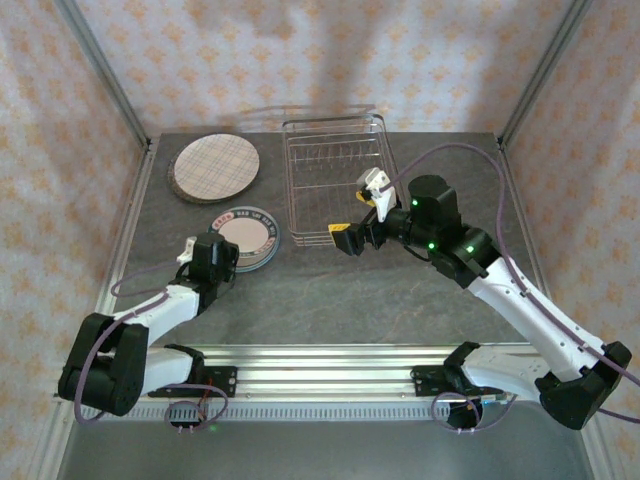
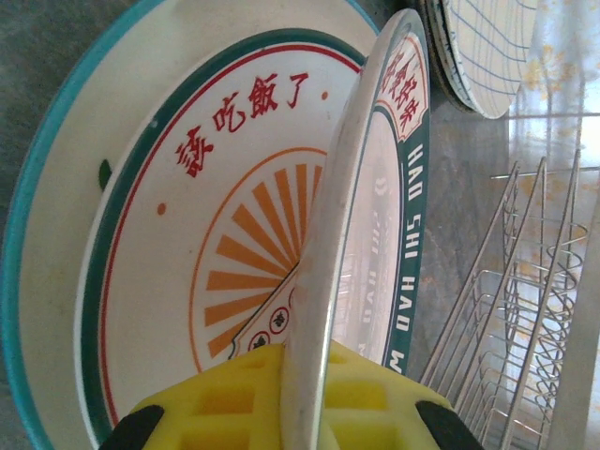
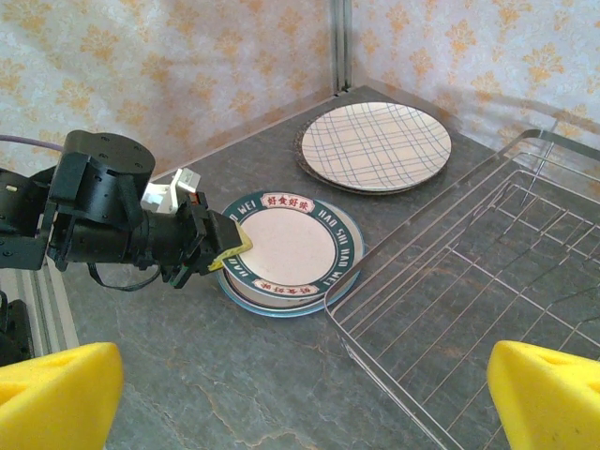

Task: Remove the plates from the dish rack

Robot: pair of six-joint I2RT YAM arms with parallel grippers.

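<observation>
here the left gripper (image 3: 230, 246) clamps the green-rimmed plate (image 3: 292, 246), face up, nearly flat; right gripper (image 1: 358, 212) gapes.

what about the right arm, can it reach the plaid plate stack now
Probably only at full stretch: the way beside the dish rack looks free, but the plaid plate stack lies far left of the open right gripper.

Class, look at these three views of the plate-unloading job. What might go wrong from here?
1. The left gripper pinches the dark-rimmed plate only at its rim, seemingly tilted over the teal-rimmed plate; released now, it may clatter or slide off.
2. The stack sits close to a corner of the dish rack, so a sliding plate could strike the wire.
</observation>
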